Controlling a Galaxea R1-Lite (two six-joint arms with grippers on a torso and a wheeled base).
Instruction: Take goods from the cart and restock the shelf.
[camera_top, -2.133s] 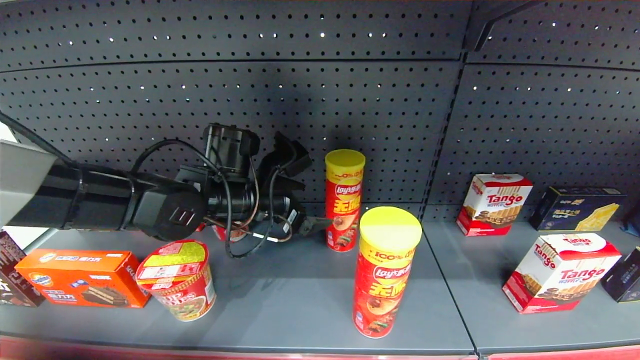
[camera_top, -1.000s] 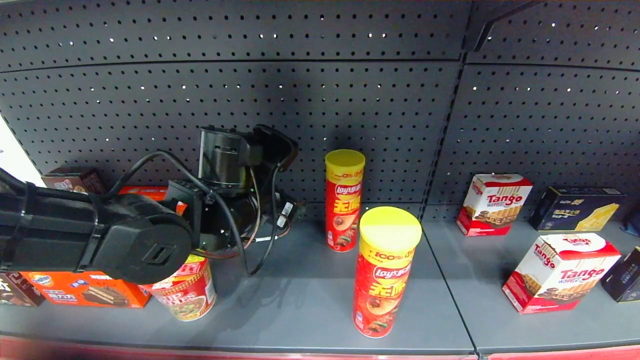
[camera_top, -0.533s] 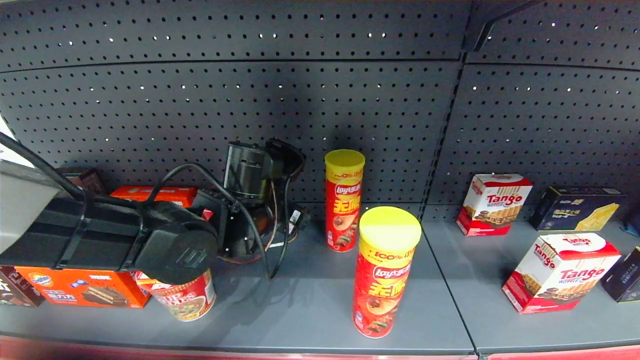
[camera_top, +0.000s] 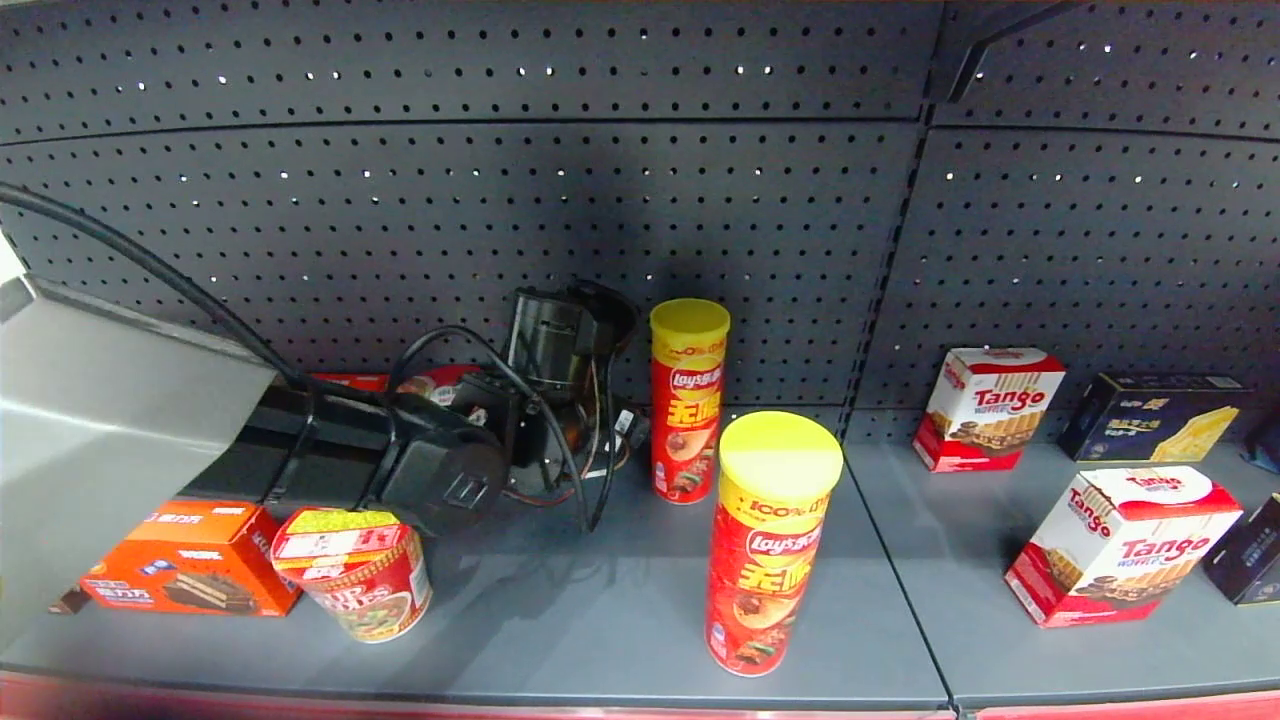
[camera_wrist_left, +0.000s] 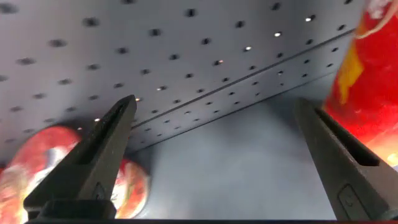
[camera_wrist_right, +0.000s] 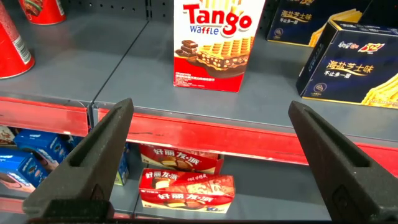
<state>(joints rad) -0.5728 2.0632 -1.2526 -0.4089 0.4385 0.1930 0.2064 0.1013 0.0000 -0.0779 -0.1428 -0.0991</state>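
On the grey shelf (camera_top: 560, 620) my left arm (camera_top: 440, 480) lies low, its wrist just left of the rear chips can (camera_top: 688, 400). My left gripper (camera_wrist_left: 216, 104) is open and holds nothing, facing the pegboard back wall. A red cup noodle (camera_wrist_left: 37, 168) lies off to one side of it and the chips can (camera_wrist_left: 367, 81) to the other. A second chips can (camera_top: 772, 540) stands nearer the front. Another cup noodle (camera_top: 355, 570) stands at the front left, and one (camera_top: 440, 382) peeks out behind the arm. My right gripper (camera_wrist_right: 211, 107) hangs open and empty in front of the shelf edge (camera_wrist_right: 249, 134).
An orange box (camera_top: 185, 570) lies at the front left. Two waffle boxes (camera_top: 985, 405) (camera_top: 1120, 545) and dark blue boxes (camera_top: 1150, 415) fill the right bay. The right wrist view has a waffle box (camera_wrist_right: 214, 43), blue boxes (camera_wrist_right: 357, 56) and boxes on the lower shelf (camera_wrist_right: 186, 186).
My left arm's wrist has swung right along the back of the shelf, closer to the rear chips can. Its grey upper link now shows more at the left.
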